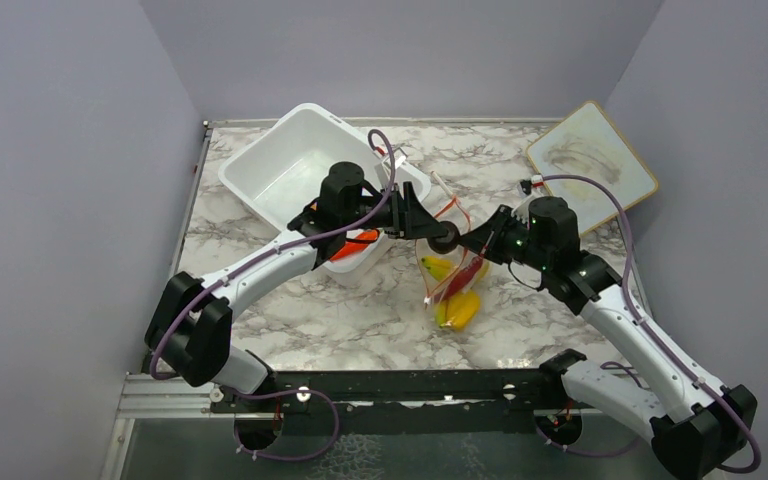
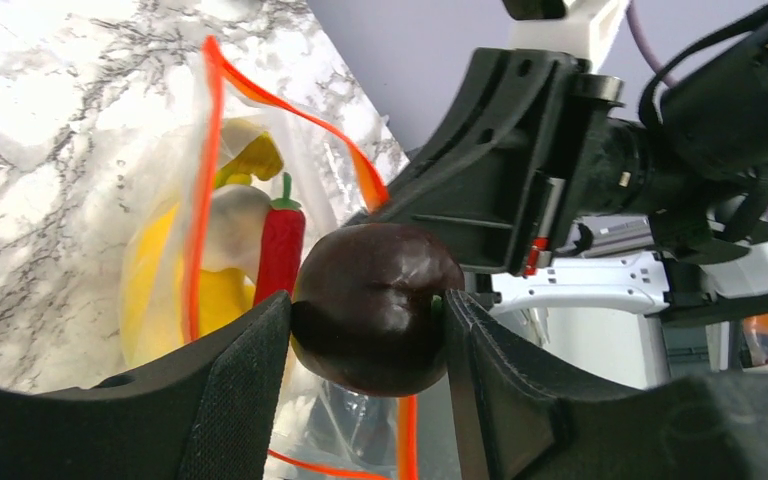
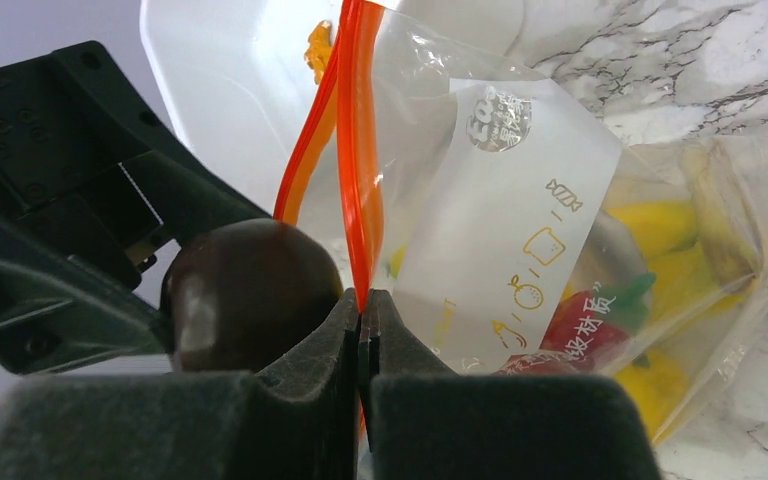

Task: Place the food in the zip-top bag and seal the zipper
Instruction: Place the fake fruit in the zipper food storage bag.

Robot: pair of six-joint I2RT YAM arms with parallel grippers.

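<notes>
Left wrist view: the left gripper (image 2: 368, 330) clamps the dark brown round fruit (image 2: 375, 290) at the mouth of the zip-top bag (image 2: 170, 170). Meanwhile the right gripper (image 3: 361, 325) pinches the zipper (image 3: 358, 150). The film looks floppy and slippery, so hold the stiffer rim.

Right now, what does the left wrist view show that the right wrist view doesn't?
Only the left wrist view: the right arm behind the dark brown fruit. Only the right wrist view: the right tool pinched shut on the zipper, a printed panel, and the white tub behind. Both: the fruit, the zip-top bag, and the red chili and yellow food inside it.
</notes>
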